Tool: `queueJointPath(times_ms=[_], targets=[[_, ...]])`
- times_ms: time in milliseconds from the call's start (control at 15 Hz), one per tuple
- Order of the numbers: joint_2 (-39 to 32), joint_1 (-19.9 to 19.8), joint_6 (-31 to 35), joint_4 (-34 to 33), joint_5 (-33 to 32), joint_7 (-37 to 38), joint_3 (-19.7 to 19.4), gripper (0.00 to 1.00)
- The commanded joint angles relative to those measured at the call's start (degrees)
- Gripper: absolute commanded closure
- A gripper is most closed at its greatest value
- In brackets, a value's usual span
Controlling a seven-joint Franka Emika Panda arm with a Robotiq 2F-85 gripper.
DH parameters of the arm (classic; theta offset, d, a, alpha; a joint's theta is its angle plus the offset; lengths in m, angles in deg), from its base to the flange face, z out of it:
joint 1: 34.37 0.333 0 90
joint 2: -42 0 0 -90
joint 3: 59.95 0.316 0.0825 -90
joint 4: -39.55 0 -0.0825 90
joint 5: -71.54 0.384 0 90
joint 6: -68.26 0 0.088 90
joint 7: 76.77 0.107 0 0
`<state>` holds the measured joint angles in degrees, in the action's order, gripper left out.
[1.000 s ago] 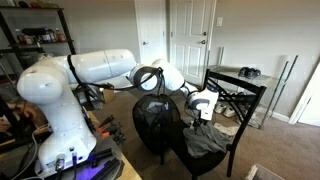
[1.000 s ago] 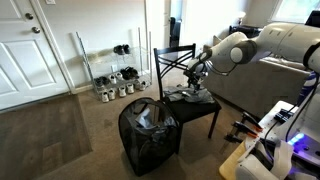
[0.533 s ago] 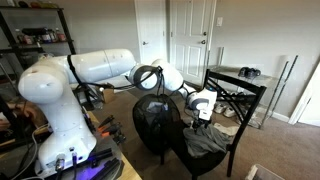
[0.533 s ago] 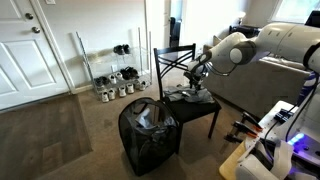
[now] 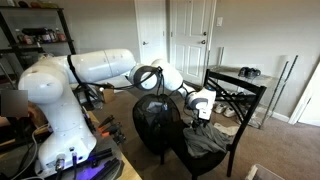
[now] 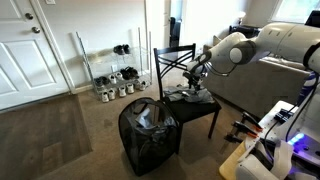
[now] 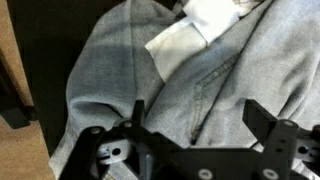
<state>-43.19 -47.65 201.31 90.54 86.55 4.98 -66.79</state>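
Observation:
A grey garment [image 7: 200, 70] lies crumpled on the seat of a black chair [image 6: 200, 110]; it also shows in both exterior views [image 5: 205, 140] [image 6: 190, 96]. A white cloth [image 7: 195, 25] lies on top of it at the far side. My gripper [image 7: 195, 115] hangs just above the grey garment with its two black fingers spread wide and nothing between them. In both exterior views the gripper [image 5: 203, 112] [image 6: 194, 84] points down at the chair seat.
A black mesh hamper [image 6: 150, 133] [image 5: 157, 122] stands on the carpet right beside the chair. A wire shoe rack [image 6: 112, 75] stands by the wall near white doors [image 5: 190, 40]. A couch [image 6: 265, 85] lies behind the chair. A shelf [image 5: 35, 40] stands behind the arm.

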Motion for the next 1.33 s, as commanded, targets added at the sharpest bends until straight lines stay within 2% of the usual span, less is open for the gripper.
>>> queueJointPath(times_ms=[0, 467, 667, 933, 1000, 1067, 1200, 1267], targets=[[0.0, 0.4, 0.7, 0.6, 0.2, 6.4, -0.7, 0.0], [0.0, 1.7, 5.9, 3.8, 0.3, 20.4, -0.7, 0.0], [-0.1, 4.0, 9.0, 6.3, -0.9, 25.4, -2.2, 0.0], [-0.1, 5.2, 9.5, 6.7, -1.3, 29.5, -3.4, 0.0], [-0.1, 5.3, 9.6, 6.7, -1.4, 29.9, -3.4, 0.05], [-0.1, 5.2, 9.9, 6.7, -1.4, 29.9, -3.2, 0.27], [-0.1, 4.8, 10.0, 6.6, -1.3, 29.6, -2.8, 0.31], [-0.1, 4.6, 10.0, 6.5, -1.1, 29.4, -2.6, 0.37]])
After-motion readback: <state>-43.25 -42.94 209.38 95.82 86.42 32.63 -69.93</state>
